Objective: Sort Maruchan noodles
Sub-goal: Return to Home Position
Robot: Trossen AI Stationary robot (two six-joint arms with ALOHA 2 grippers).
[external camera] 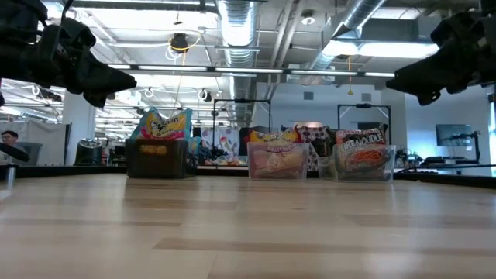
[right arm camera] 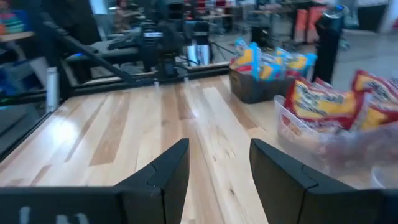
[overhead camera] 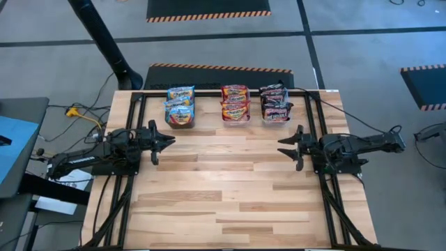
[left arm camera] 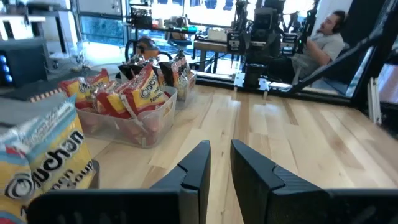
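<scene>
Item 1: Maruchan noodles (overhead camera: 235,94), 3 kinds, in a row along the table's (overhead camera: 230,202) far edge.
- Blue/yellow packets (overhead camera: 180,97) in the black bin (external camera: 157,161), nearest the far left corner.
- Red/orange packets (overhead camera: 235,110) in the middle clear bin (external camera: 277,164).
- Black/red packets (overhead camera: 275,103) in the right clear bin (external camera: 364,164).

Writing: my left wrist view gives letters, "uchan" on a blue/yellow packet (the rest is cut off).

Item 2: my left gripper (overhead camera: 167,141), by the left edge, level, pointing inward. Fingers slightly parted, empty.

Item 3: my right gripper (overhead camera: 284,146), mirrored by the right edge. Fingers wider apart, empty.

The low view alone shows both hanging well above the wood.
</scene>
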